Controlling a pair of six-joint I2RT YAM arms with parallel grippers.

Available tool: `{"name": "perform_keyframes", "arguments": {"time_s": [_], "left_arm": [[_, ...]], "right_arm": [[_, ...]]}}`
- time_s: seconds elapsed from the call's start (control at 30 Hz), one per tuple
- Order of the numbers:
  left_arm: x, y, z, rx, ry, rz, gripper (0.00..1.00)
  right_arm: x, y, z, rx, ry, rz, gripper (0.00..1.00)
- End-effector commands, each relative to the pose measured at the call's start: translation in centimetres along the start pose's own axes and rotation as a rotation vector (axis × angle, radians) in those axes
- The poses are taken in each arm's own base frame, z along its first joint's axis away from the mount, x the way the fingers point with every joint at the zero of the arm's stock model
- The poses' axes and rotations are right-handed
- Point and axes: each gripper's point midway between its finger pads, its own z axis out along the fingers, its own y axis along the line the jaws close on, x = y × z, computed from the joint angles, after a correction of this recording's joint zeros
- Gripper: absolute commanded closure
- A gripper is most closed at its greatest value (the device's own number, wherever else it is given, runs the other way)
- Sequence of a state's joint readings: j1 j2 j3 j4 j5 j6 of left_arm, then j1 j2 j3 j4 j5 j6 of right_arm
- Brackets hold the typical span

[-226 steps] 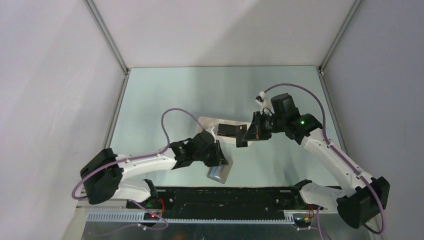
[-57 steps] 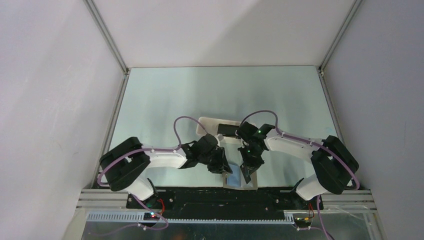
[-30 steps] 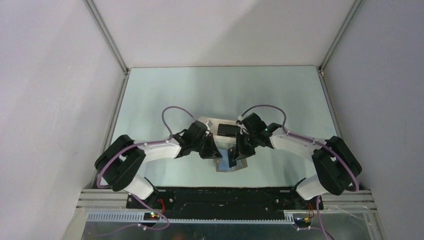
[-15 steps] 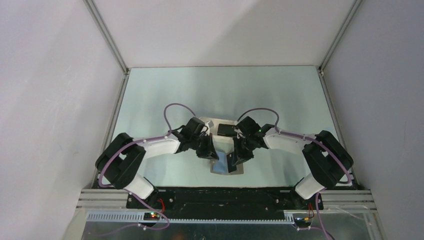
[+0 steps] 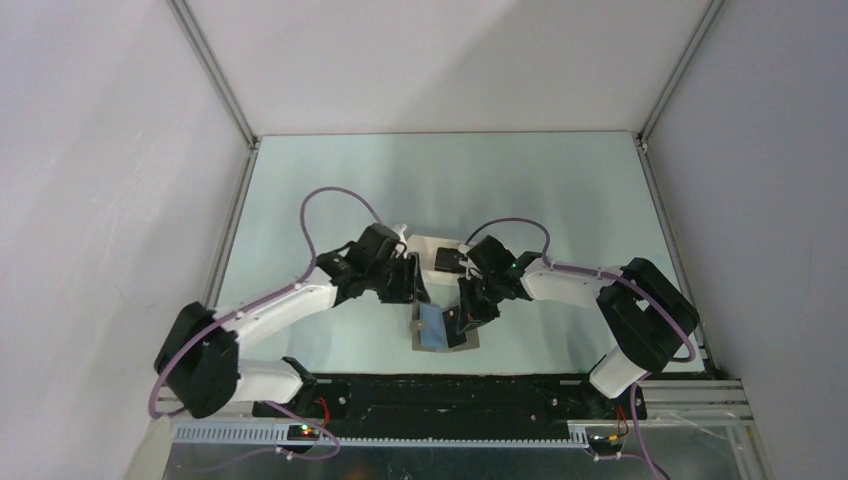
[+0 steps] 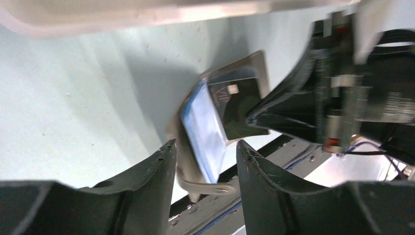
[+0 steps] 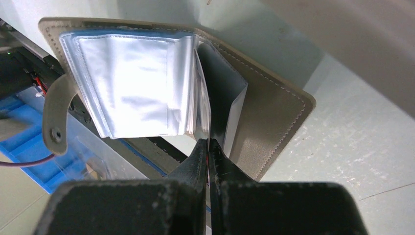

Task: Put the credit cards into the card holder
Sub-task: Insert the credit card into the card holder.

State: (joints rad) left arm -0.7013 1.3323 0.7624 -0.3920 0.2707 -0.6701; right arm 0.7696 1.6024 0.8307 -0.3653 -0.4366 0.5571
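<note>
My left pincer (image 6: pixel 205 147) has opened; the card holder (image 6: pixel 203 122) lies just beyond it, while my right pincer (image 7: pixel 208 145) clamps 1 credit card (image 7: pixel 222 107).

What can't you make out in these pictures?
- Top view: the left gripper and right gripper cover the ends of the white tray.
- Right wrist view: clear sleeves hide how deep the card sits in the card holder.
- Left wrist view: blur smears the card holder; the white tray is cut by the top edge.
</note>
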Motion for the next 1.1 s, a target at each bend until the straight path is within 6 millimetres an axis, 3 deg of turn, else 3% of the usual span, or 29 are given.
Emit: {"name": "perform_keyframes", "arguments": {"time_s": [0.0, 0.07, 0.2, 0.4, 0.67, 1.07], "left_arm": [[-3.1, -1.7, -3.7, -0.044, -0.169, 0.074, 0.5], [-3.5, -3.0, -4.4, -0.014, -0.194, 0.073, 0.58], [-2.3, -4.2, -2.8, 0.001, -0.124, 0.061, 0.78], [1.3, -2.2, 1.4, -0.122, -0.005, -0.001, 0.98], [3.8, 2.9, 3.2, -0.297, 0.047, -0.11, 1.0], [4.2, 3.7, 4.4, -0.408, 0.134, -0.121, 1.0]], "right_arm": [[0.9, -1.9, 1.2, 0.074, 0.017, -0.007, 1.0], [0.9, -2.1, 1.3, 0.073, 0.021, -0.003, 1.0], [0.8, -2.3, 1.5, 0.075, 0.025, 0.012, 1.0], [0.3, -2.0, 1.3, 0.054, 0.004, 0.009, 1.0], [0.6, -0.8, 1.1, -0.062, -0.007, -0.016, 1.0], [1.3, -0.4, 1.3, -0.113, 0.031, -0.054, 1.0]]}}
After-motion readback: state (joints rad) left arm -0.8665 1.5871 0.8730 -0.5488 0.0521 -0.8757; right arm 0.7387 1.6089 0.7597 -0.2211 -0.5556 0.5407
